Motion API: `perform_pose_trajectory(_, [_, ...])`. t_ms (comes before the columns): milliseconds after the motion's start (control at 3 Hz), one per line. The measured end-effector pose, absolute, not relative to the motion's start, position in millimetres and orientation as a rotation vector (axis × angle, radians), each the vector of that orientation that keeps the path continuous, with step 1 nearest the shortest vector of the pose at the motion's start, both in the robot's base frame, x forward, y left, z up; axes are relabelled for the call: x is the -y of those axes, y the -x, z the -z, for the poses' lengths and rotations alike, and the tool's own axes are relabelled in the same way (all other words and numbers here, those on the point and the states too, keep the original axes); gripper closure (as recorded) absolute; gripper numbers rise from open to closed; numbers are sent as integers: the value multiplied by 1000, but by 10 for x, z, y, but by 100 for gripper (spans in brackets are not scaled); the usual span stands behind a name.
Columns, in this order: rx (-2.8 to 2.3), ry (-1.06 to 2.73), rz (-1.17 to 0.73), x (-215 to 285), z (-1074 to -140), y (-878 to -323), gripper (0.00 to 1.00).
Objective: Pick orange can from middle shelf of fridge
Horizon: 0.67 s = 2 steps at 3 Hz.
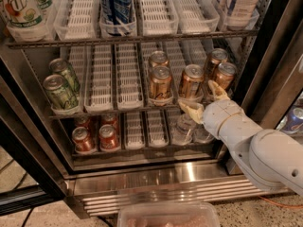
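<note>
Five copper-orange cans stand on the right half of the middle shelf of the fridge. Two are in one lane, one is to their right, and two are at the far right. My gripper is open at the shelf's front edge. It sits just below and between the third can and the front far-right can. One fingertip lies under the third can and the other is against the far-right can. It holds nothing.
Two green cans stand at the left of the middle shelf. Red cans and clear containers are on the lower tier. A few drinks stand on the top tier. A dark door frame is at the right. A plastic tub is on the floor.
</note>
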<state>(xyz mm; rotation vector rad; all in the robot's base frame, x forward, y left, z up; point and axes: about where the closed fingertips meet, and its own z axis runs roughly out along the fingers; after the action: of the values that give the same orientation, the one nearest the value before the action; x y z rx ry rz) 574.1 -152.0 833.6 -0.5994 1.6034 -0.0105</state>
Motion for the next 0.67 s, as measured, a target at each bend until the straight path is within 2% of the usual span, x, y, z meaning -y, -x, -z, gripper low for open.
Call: perform_pose_trajectory(667, [-1588,562,23,1510,-8302,-5886,37])
